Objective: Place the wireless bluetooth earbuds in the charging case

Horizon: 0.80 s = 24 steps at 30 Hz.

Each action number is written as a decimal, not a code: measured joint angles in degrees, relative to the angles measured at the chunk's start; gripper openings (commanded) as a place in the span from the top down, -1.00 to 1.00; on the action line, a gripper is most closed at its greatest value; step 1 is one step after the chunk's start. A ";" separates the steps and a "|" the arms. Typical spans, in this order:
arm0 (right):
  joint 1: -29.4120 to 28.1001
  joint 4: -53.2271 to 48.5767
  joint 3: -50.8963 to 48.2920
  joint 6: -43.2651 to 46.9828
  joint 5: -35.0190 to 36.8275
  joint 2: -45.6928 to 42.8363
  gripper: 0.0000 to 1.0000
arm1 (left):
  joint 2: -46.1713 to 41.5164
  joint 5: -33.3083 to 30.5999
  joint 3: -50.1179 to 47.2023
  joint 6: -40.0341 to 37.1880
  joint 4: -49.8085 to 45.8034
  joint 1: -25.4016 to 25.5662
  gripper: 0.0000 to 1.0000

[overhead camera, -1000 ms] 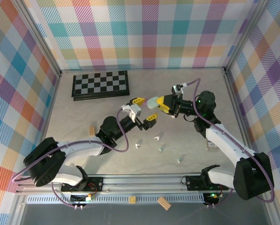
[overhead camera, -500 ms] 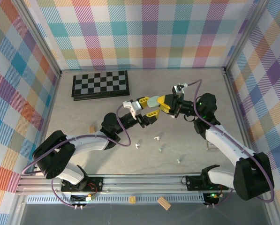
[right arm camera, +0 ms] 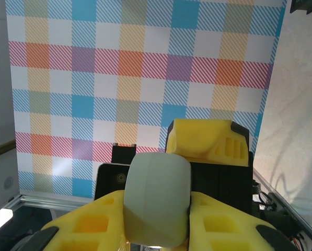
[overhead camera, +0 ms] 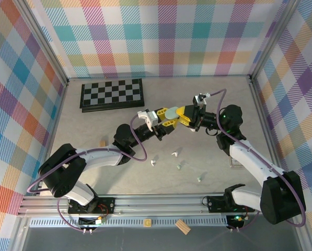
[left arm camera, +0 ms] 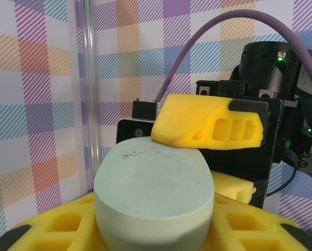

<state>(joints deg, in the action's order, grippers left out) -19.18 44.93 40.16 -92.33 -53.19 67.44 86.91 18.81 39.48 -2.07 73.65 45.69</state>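
A mint-green charging case (overhead camera: 171, 113) hangs above the middle of the table, held from both sides. My right gripper (overhead camera: 180, 114) is shut on it from the right. My left gripper (overhead camera: 164, 120) comes in from the left, and its yellow fingers press both flanks of the case (left arm camera: 153, 193). In the right wrist view the case (right arm camera: 158, 201) stands upright between my right gripper's fingers (right arm camera: 88, 225). On the table below lie tiny earbuds: two white ones (overhead camera: 152, 162) (overhead camera: 173, 153) and two mint-green ones (overhead camera: 179, 167) (overhead camera: 199, 179).
A folded chessboard (overhead camera: 112, 94) lies at the back left. A small wooden block (overhead camera: 103, 143) sits beside my left arm. Another block (overhead camera: 182, 226) lies on the front rail. Checked walls and metal posts close in the table.
My left gripper has swung up and right to the case and closed its jaws round it. The right gripper has kept its hold and barely shifted.
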 measured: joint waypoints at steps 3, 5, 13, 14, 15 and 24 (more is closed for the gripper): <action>0.02 -0.17 -0.04 0.24 0.02 -0.11 0.71 | 0.04 0.22 0.00 -0.07 0.02 0.00 0.39; 0.02 -0.76 -0.04 0.74 0.04 -0.33 0.42 | 0.04 0.26 0.02 -0.09 0.00 0.00 0.39; 0.02 -31.26 7.45 21.92 5.07 -6.75 -0.61 | -0.07 1.73 -0.24 -0.94 0.00 -0.02 0.36; 0.00 -35.76 9.66 25.73 6.32 -7.45 -0.66 | -0.20 1.73 -0.55 -1.01 -0.02 -0.07 0.36; 0.00 -40.61 12.28 30.34 7.78 -8.24 -0.72 | -0.46 1.73 -1.01 -1.18 -0.17 -0.17 0.34; -1.09 -67.28 24.52 70.71 15.98 -10.14 -0.92 | -7.02 6.38 -4.81 -2.95 -10.49 -3.19 0.33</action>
<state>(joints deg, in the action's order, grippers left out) -20.27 -22.35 64.69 -21.63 -37.21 57.30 79.90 25.19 34.68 -5.02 63.16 42.50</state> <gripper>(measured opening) 0.956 0.355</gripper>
